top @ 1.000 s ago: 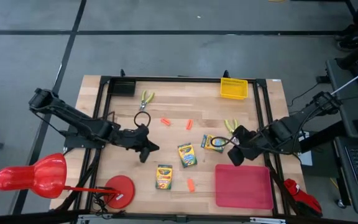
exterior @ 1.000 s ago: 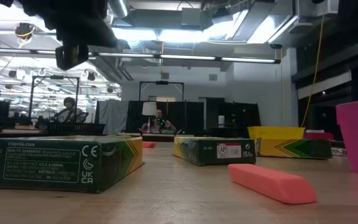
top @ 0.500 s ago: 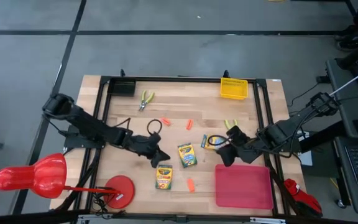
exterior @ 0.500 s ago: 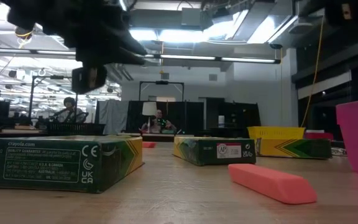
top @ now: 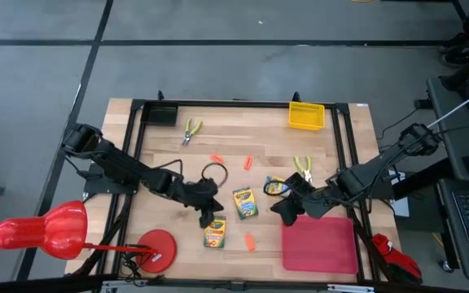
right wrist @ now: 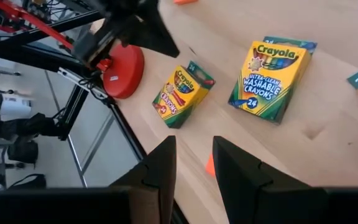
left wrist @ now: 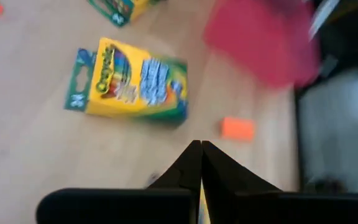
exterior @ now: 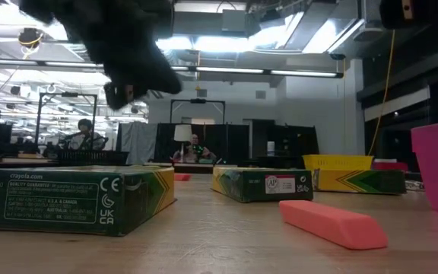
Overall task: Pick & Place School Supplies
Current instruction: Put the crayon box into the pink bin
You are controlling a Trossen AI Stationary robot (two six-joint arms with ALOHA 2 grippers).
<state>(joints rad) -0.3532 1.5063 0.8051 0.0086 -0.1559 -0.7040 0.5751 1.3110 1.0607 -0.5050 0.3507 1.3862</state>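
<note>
Three yellow-green crayon boxes lie flat on the wooden table: one near the front [top: 215, 232], one in the middle [top: 244, 203], and one to its right [top: 278, 187], partly under my right arm. Orange stubs lie at the far middle [top: 216, 159], beside it [top: 247, 163], and near the front [top: 251, 242]. Yellow-handled pliers lie at the far left [top: 190, 129] and at the right [top: 302, 167]. My left gripper [top: 210, 213] is shut and empty, just beyond the front box [left wrist: 129, 81]. My right gripper [right wrist: 194, 163] is open and empty, near the red tray's far left corner.
The flat red tray [top: 319, 244] lies at the front right and the yellow mesh basket [top: 306, 115] at the far right. A red round stand base [top: 157, 248] sits at the front left. A black frame edges the table. People sit in the room behind [exterior: 194, 148].
My left gripper has moved toward the table's right and near edges, up to the front crayon box. My right gripper has moved toward the table's left, away from the right-hand pliers and toward the middle. No object has moved.
</note>
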